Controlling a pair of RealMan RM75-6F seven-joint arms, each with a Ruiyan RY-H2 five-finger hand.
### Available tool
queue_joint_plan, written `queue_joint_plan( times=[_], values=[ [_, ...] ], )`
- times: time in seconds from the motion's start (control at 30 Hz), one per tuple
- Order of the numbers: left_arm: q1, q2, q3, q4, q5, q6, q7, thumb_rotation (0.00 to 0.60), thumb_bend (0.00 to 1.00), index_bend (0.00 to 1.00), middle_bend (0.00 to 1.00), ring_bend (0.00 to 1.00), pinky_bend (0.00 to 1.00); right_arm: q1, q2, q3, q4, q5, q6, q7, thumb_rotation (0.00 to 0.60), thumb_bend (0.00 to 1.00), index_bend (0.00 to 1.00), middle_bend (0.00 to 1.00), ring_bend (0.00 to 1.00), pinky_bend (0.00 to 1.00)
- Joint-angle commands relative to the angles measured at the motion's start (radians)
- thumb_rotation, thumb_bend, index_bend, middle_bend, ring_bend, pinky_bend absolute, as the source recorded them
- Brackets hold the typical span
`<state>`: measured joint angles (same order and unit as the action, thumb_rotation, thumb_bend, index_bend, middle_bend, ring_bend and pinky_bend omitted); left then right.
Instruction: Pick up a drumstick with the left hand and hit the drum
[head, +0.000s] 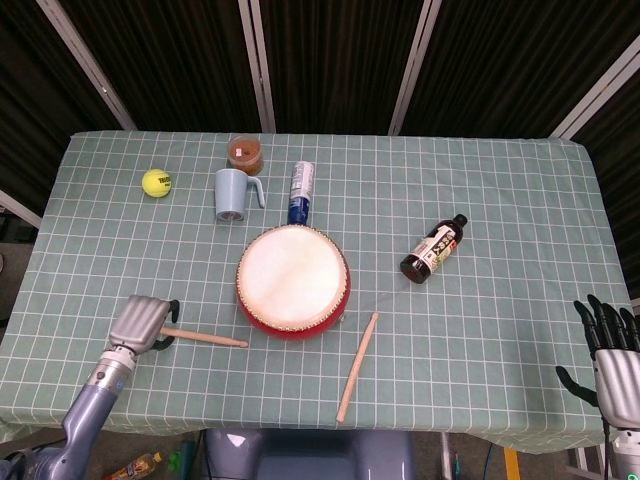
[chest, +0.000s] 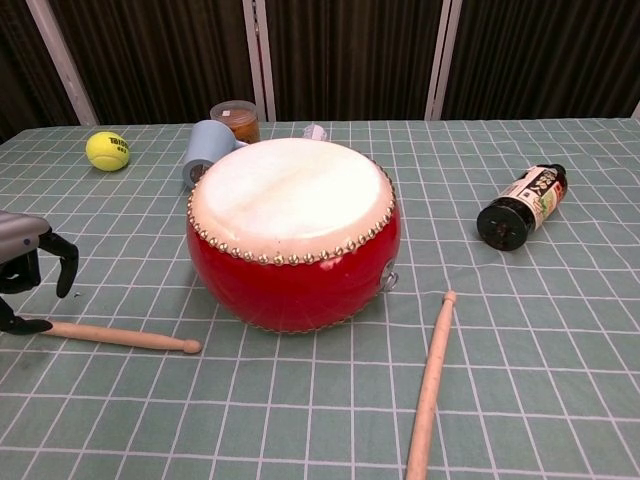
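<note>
The red drum with a pale skin stands mid-table, also filling the chest view as the drum. One wooden drumstick lies left of it, seen low in the chest view as the drumstick. My left hand hovers over that stick's butt end, and the chest view shows the left hand with fingers curved down and apart, thumb by the stick, gripping nothing. A second drumstick lies right of the drum, the same stick in the chest view. My right hand hangs with fingers spread off the table's front right corner.
Behind the drum are a blue mug, a brown jar and a can lying down. A tennis ball sits at the back left. A dark bottle lies to the drum's right.
</note>
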<state>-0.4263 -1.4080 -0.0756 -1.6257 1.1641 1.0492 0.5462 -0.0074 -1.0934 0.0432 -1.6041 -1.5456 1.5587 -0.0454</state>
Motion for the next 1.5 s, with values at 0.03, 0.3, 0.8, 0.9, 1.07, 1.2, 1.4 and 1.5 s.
queue_joint_plan(
  times=[0.03,0.3,0.8,0.9,1.07,1.2,1.4,1.5],
  values=[
    [-0.014,-0.025,0.005,0.021,-0.025,-0.013,0.018,0.6,0.19,0.51,1.0,1.0,1.0,0.0,0.0,0.0,0.0,0.001,-0.001,0.001,0.6,0.25,0.0,0.0,0.0,0.04],
    [-0.031,-0.067,0.018,0.054,-0.072,-0.026,0.055,0.6,0.21,0.51,1.0,1.0,0.99,0.003,0.0,0.002,0.002,0.004,-0.004,0.012,0.6,0.25,0.0,0.0,0.0,0.04],
    [-0.054,-0.094,0.039,0.07,-0.123,-0.034,0.084,0.6,0.41,0.54,1.0,1.0,0.99,0.003,-0.004,0.001,0.005,-0.003,0.002,0.016,0.6,0.25,0.0,0.0,0.0,0.04],
    [-0.057,-0.09,0.044,0.064,-0.13,-0.034,0.089,0.6,0.46,0.59,1.0,1.0,1.0,0.003,-0.002,0.001,0.004,-0.002,0.002,0.017,0.6,0.25,0.0,0.0,0.0,0.04],
    [-0.057,-0.062,0.036,0.012,-0.096,-0.001,0.063,0.6,0.49,0.64,1.0,1.0,1.0,0.002,-0.001,0.001,0.003,-0.001,0.002,0.02,0.6,0.25,0.0,0.0,0.0,0.04],
    [-0.052,-0.015,0.012,-0.073,-0.047,0.05,0.025,0.6,0.5,0.68,1.0,1.0,1.0,0.002,-0.001,0.0,0.002,-0.002,0.003,0.02,0.6,0.25,0.0,0.0,0.0,0.04],
    [-0.047,0.081,-0.032,-0.217,-0.009,0.113,-0.005,0.6,0.53,0.71,1.0,1.0,1.0,0.002,-0.001,-0.001,0.001,-0.003,0.003,0.017,0.6,0.25,0.0,0.0,0.0,0.04],
    [-0.046,0.116,-0.062,-0.278,0.0,0.14,-0.028,0.6,0.54,0.72,1.0,1.0,1.0,0.002,-0.002,-0.001,0.0,-0.003,0.003,0.015,0.6,0.25,0.0,0.0,0.0,0.04]
  ],
)
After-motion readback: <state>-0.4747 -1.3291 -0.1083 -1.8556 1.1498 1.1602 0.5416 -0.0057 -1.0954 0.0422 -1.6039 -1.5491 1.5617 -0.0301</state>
